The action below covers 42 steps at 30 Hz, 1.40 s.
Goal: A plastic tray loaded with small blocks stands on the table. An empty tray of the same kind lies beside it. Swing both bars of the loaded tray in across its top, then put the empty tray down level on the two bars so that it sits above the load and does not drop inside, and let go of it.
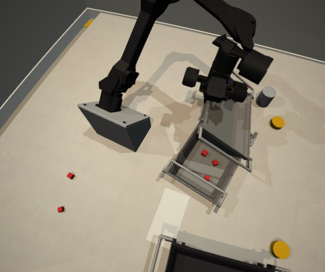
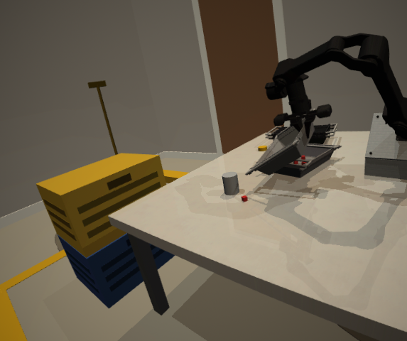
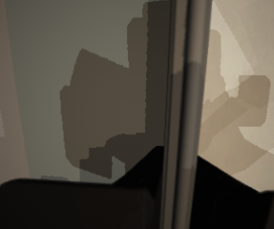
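The loaded tray [image 1: 182, 154] [image 2: 307, 169] stands on the table with several red blocks [image 1: 215, 162] [image 2: 302, 157] inside. Its front bar [image 1: 197, 176] lies across its top. Its rear bar is mostly hidden under the empty tray [image 1: 227, 123] [image 2: 280, 162] [image 3: 36, 72]. My gripper [image 1: 209, 98] [image 2: 306, 128] [image 3: 169, 155] is shut on the long side rim of the empty tray. That tray hangs tilted, gripped side high and far side low, its near end above the loaded tray's rear part. Its near end bar [image 1: 224, 152] sticks out over the load. Contact between the trays is unclear.
A grey cylinder [image 1: 266, 96] [image 2: 230, 183] stands close beside the held tray. Yellow discs [image 1: 277, 122] [image 1: 280, 249] lie at the right. Loose red blocks [image 1: 70, 175] [image 1: 60, 209] [image 2: 243, 198] lie on the table. A dark tray [image 1: 215, 263] stands at the front, my base [image 1: 114, 126] at the left.
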{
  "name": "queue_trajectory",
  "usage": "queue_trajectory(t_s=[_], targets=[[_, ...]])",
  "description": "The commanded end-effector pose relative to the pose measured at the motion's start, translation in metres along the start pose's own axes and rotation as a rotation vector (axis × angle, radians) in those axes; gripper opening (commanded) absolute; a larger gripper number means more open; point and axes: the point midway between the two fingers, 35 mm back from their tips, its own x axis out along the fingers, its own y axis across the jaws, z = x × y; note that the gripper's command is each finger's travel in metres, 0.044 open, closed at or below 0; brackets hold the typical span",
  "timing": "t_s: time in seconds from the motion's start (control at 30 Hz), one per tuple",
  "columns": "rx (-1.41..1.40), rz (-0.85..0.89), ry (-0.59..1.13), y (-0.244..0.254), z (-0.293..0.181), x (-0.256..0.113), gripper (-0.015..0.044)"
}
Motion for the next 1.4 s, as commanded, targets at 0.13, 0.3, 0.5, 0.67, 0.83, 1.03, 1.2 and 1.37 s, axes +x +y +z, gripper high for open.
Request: queue_trajectory(t_s=[0.13,0.3,0.5,0.67,0.83,1.03,1.2,1.37], targets=[[0.088,0.035,0.035,0.008,0.035,-0.009,0.0],[0.144,0.046,0.061,0.009,0.056,-0.012,0.0],[0.21,0.063,0.095,0.008,0.081,-0.015,0.0],[0.265,0.079,0.125,0.006,0.102,-0.017,0.0],[0.311,0.096,0.152,0.003,0.121,-0.019,0.0],[0.313,0.096,0.153,0.003,0.122,-0.019,0.0],[0.313,0.096,0.153,0.003,0.122,-0.019,0.0],[0.313,0.096,0.153,0.003,0.122,-0.019,0.0]])
